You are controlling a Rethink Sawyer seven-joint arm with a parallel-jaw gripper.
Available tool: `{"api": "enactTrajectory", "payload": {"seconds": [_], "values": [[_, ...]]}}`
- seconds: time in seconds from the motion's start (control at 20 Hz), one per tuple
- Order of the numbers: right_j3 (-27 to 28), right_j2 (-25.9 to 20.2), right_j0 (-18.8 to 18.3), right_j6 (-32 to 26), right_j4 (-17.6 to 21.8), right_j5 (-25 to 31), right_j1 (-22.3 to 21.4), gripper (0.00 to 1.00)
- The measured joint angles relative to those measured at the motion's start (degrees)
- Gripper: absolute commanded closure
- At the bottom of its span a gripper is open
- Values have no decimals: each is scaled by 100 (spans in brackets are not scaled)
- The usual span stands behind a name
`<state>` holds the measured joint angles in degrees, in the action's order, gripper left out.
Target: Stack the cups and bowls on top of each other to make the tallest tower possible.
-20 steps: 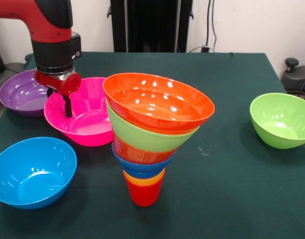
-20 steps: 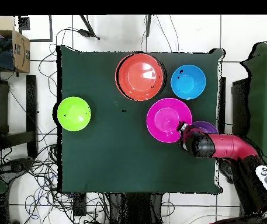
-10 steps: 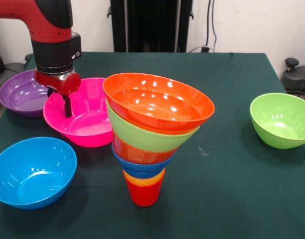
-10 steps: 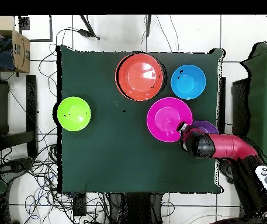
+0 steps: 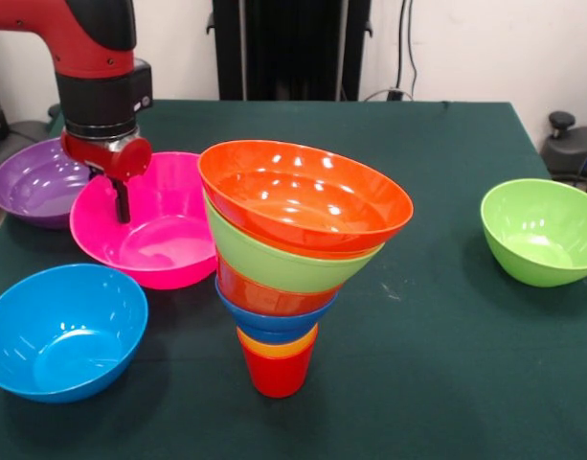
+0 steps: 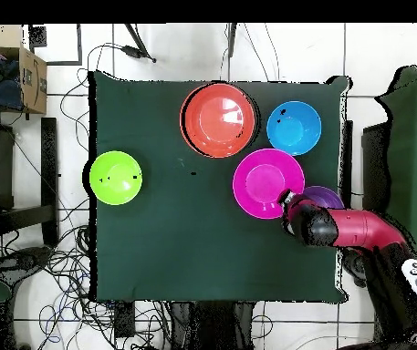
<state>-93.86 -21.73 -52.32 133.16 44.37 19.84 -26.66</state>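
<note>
A funnel-shaped tower (image 5: 293,259) of nested cups and bowls stands near the front of the green surface (image 5: 446,383), a red cup (image 5: 276,374) at its base and a large orange-red bowl (image 5: 304,196) on top. To its left, the robot's tool (image 5: 121,199) is closed on the far rim of the pink bowl (image 5: 154,235). A purple bowl (image 5: 34,182) lies behind, a blue bowl (image 5: 63,331) in front and a lime green bowl (image 5: 542,232) far right.
</note>
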Motion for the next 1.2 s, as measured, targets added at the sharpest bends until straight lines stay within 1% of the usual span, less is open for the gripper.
{"api": "enactTrajectory", "payload": {"seconds": [0.2,0.4,0.8,0.95,1.2], "values": [[-2,0,-8,0,-50,26,-41,100],[-65,-10,-34,0,-151,150,-195,100],[-357,-131,-158,-1,-627,725,-897,100],[-409,-185,-233,0,-720,917,-1021,100],[-431,-256,-324,0,-820,1113,-1041,100]]}}
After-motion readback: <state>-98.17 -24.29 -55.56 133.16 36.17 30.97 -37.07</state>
